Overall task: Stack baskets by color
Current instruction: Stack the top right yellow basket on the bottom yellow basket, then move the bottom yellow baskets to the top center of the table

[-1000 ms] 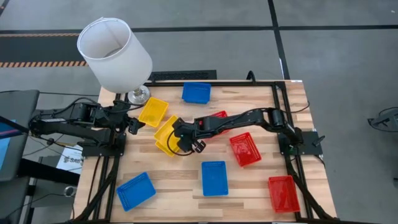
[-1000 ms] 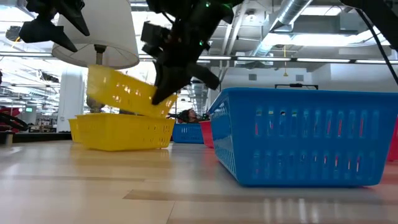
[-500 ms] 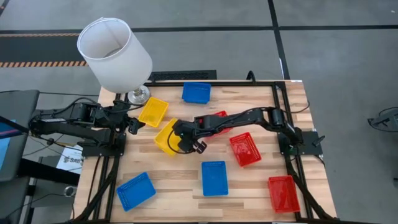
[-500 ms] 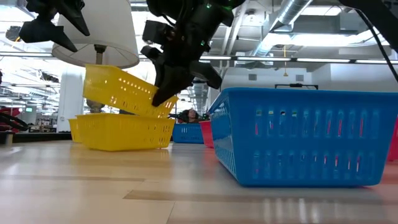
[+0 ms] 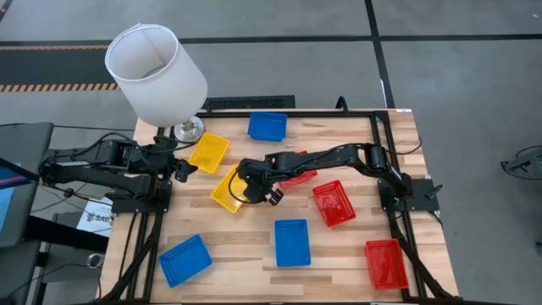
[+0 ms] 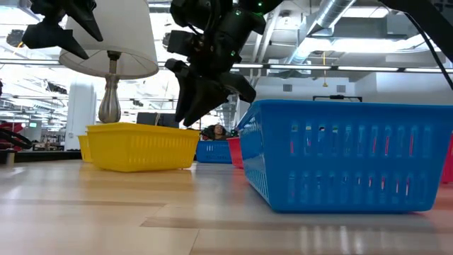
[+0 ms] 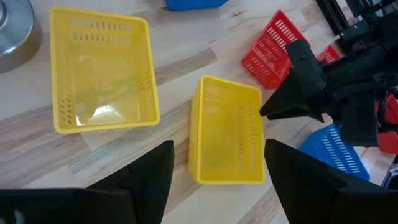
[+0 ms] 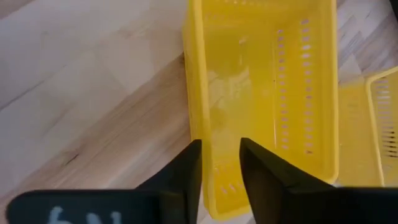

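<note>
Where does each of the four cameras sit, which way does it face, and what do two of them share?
High view: overhead, straight down; both arms, all baskets.
Low view: table height, level; right gripper above yellow stack.
Left wrist view: on the left arm, facing forward past its own open jaws; lone yellow basket.
Right wrist view: on the right arm, facing down; own fingers.
Shared: both wrist views show the yellow stack.

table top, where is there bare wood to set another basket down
Bare wood lies between the front-left blue mesh basket and the front-middle blue basket, and along the wooden table rear right edge. The centre is crowded: nested yellow baskets, right gripper, red baskets.
</note>
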